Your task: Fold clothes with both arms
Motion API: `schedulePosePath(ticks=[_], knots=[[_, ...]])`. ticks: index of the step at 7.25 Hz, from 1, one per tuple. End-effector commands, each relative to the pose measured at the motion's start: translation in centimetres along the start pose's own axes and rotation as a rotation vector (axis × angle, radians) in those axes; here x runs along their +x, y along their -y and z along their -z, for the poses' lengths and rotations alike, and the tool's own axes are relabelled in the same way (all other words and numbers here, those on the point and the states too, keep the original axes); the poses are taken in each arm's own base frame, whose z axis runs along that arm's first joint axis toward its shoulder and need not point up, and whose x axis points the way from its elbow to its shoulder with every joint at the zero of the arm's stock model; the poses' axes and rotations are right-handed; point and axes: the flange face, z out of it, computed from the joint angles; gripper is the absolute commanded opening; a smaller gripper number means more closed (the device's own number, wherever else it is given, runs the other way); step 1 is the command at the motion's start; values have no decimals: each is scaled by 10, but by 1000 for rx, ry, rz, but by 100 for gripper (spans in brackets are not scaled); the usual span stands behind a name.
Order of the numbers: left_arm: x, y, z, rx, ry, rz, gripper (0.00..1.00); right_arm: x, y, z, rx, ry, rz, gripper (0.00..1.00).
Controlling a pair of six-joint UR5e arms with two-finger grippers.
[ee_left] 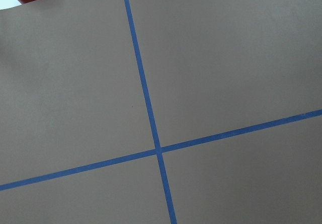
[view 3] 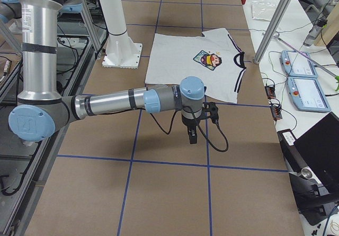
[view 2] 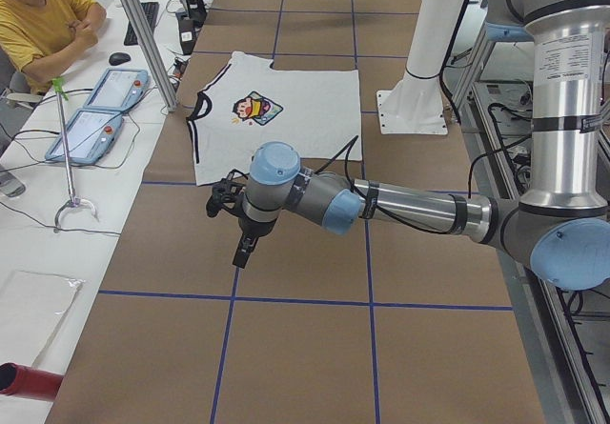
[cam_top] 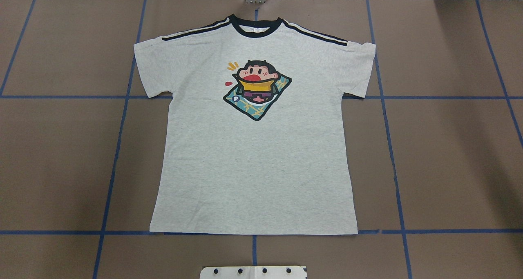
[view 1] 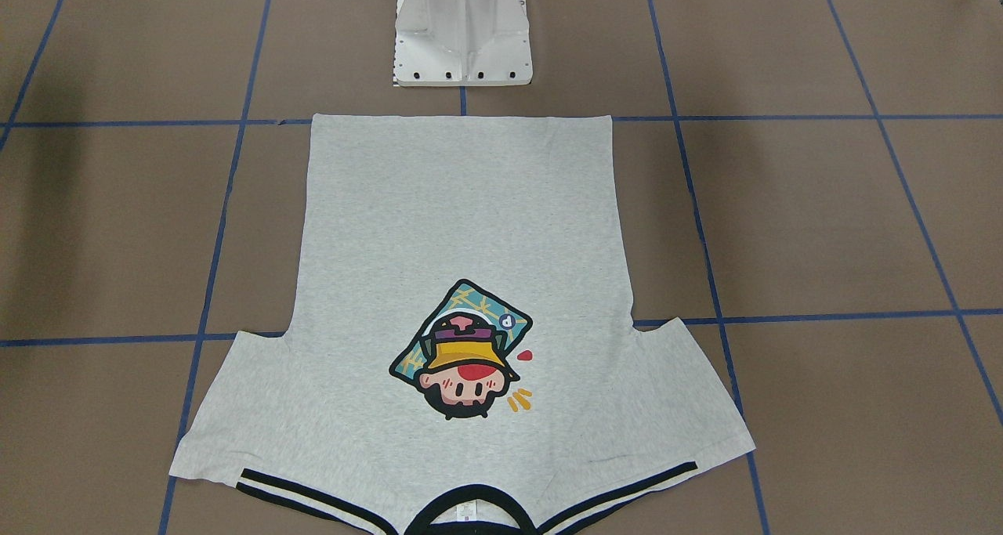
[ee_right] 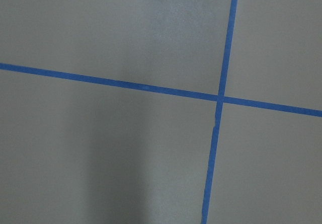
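Note:
The light grey T-shirt lies flat and spread out on the brown table, print up, with its black collar on the far side from the robot base. It also shows in the front view and both side views. My left gripper hangs over bare table well clear of the shirt; I cannot tell if it is open. My right gripper hangs over bare table beyond the shirt's other sleeve; I cannot tell if it is open. Both wrist views show table and blue tape, the left one also part of a red object.
The white pedestal base stands just behind the shirt's hem. Blue tape lines grid the table. A seated operator, teach pendants and a red object lie along the table's far edge.

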Motion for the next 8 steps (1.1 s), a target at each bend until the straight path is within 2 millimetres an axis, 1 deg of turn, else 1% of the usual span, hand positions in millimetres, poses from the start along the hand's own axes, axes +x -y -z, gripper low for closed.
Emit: schedulePosePath(ticks=[1,2,6,7,8], knots=[[5,-2,6,26,-2,-40,100,0,-1,0,-2,3,-4,100],[2,-4,1,19,-4,-34,100,0,-1,-1,-4,8,-5,100],[1,-7,-2,12,-19,-27,100,1,0,-6,-14,7,-10,100],[2,-6,-2,14,-19,-32,100,2,-1,-7,-15,7,-11,100],[9,-5,-10,0,-28,-49,100,1,0,-6,-15,8,-13,100]])
